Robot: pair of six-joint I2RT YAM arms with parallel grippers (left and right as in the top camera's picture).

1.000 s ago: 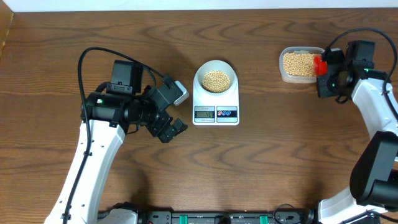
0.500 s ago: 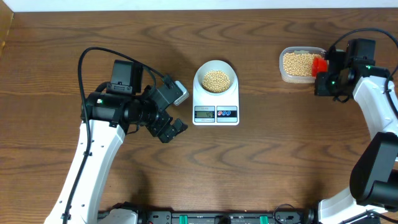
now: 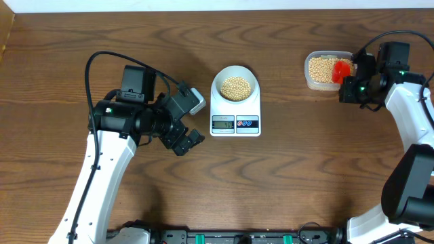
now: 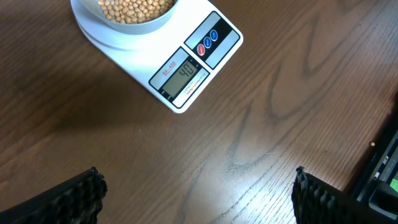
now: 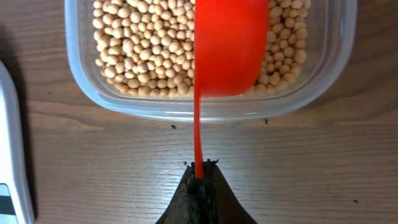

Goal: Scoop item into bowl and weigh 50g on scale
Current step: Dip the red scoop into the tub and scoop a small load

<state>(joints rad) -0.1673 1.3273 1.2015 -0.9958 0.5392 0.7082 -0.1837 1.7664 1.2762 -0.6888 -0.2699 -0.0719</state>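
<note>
**Right gripper.** The right gripper (image 3: 348,83) is fully closed on the thin handle of the red scoop (image 3: 341,68). In the right wrist view, the gripper (image 5: 200,177) pinches the handle end at the lower centre of the frame. The handle runs straight up from it to the scoop (image 5: 230,43). The scoop cup sits over the right half of the clear tub (image 5: 124,102), inside its near wall. The views do not show whether the cup touches the contents. Its underside faces the camera, so any load in it is hidden.

**Left gripper.** The left gripper (image 3: 188,123) stands wide open and holds nothing. In the left wrist view, its two ribbed fingers (image 4: 78,196) appear at the lower left and lower right corners, with bare bench (image 4: 249,143) between them. The gripper is near the scale (image 3: 235,123), to its left in the overhead frame, and does not touch it.

**Task items.** The scale sits at the centre of the overhead frame. The bowl (image 3: 235,68) rests on its upper part. The beans (image 3: 236,87) form a heap inside the bowl. More beans fill the tub (image 3: 306,71) at the upper right, well apart from the scale. The scale display (image 4: 185,76) reads 40.
</note>
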